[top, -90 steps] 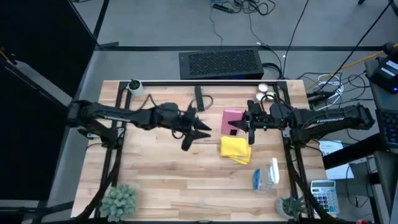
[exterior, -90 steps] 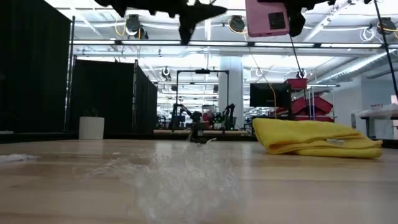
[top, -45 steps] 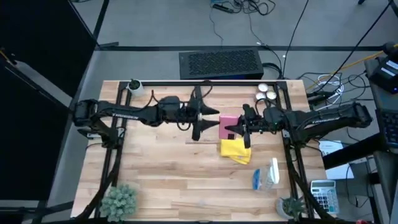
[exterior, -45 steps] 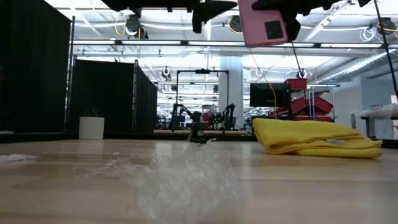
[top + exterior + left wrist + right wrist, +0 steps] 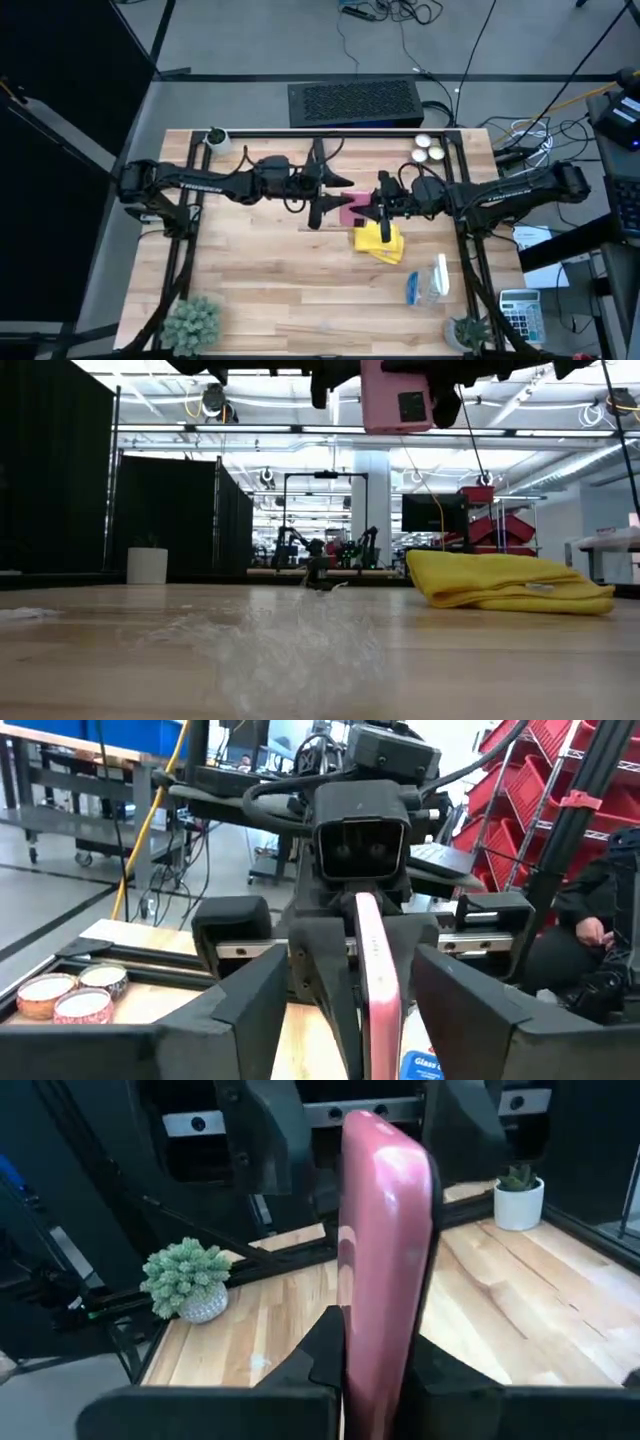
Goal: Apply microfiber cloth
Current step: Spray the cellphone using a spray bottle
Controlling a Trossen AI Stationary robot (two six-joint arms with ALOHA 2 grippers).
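Bright yellow microfiber cloth [image 5: 378, 241], folded on the wooden table [image 5: 250, 290] just below the right pincer [image 5: 378, 208], which is clamped on a flat pink phone [image 5: 397, 400] held aloft, presumably for handover; left pincer [image 5: 335, 198] spread apart, facing it.

Bright yellow microfiber cloth [image 5: 378, 240], pink phone [image 5: 396, 398], pale wood table [image 5: 260, 280].

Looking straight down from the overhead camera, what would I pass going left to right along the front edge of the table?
Fuzzy green plant → blue-and-clear spray bottle → small potted plant.
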